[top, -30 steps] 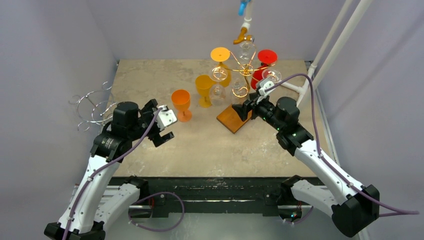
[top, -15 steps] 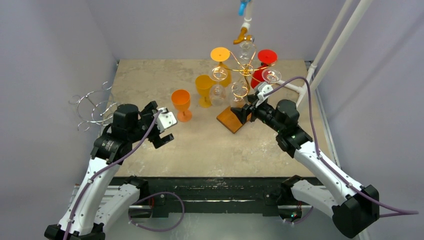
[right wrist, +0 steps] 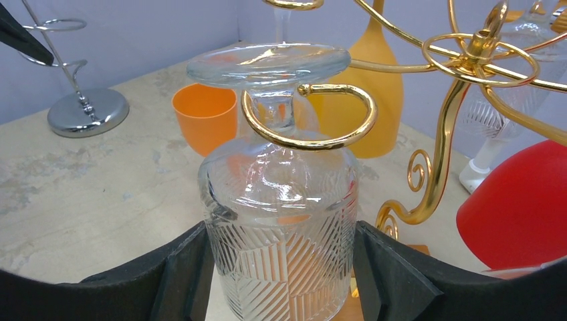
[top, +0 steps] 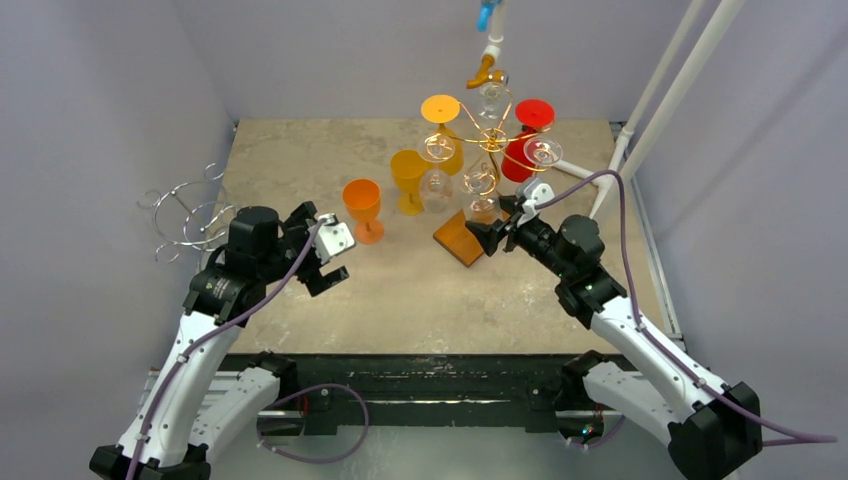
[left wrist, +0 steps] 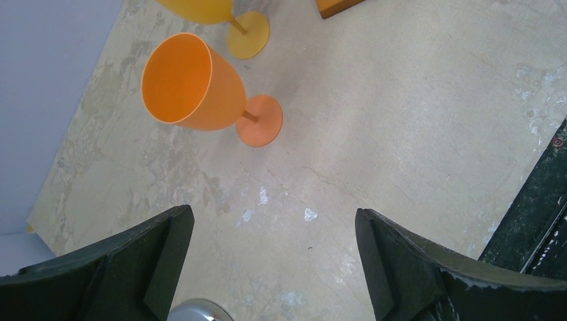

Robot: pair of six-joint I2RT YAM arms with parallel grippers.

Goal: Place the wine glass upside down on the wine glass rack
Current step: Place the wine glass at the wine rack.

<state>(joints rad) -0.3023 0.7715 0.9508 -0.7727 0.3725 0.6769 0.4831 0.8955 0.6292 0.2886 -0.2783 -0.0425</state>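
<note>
The wine glass (right wrist: 281, 221) now hangs upside down in the near hook (right wrist: 314, 140) of the gold rack (right wrist: 441, 167). Its stem is threaded through the loop and its foot (right wrist: 267, 63) lies flat across the top of it, straight ahead of the right claw (right wrist: 281, 267). A second ago the glass was already at that hook in the overhead view. Since then the right arm has moved the glass down and toward the front until the stem slid in. The right claw's two fingers (right wrist: 180, 267) press against either side of the cut-glass bowl, so we read it as pinching the glass and not yet letting go. We judge the placing nearly done. What remains is to spread the fingers and draw back without tugging the bowl off the loop. A red glass (right wrist: 521, 200) hangs just to the claw's right, and a yellow one (right wrist: 374, 87) stands beyond the hook. The rack's wooden base (top: 462, 240) sits just below the claw. Well apart on the other side, the left claw (left wrist: 274, 261) hangs spread and empty over the table (left wrist: 414, 120), with an orange glass (left wrist: 194, 83) upright ahead of it. It has barely shifted.
</note>
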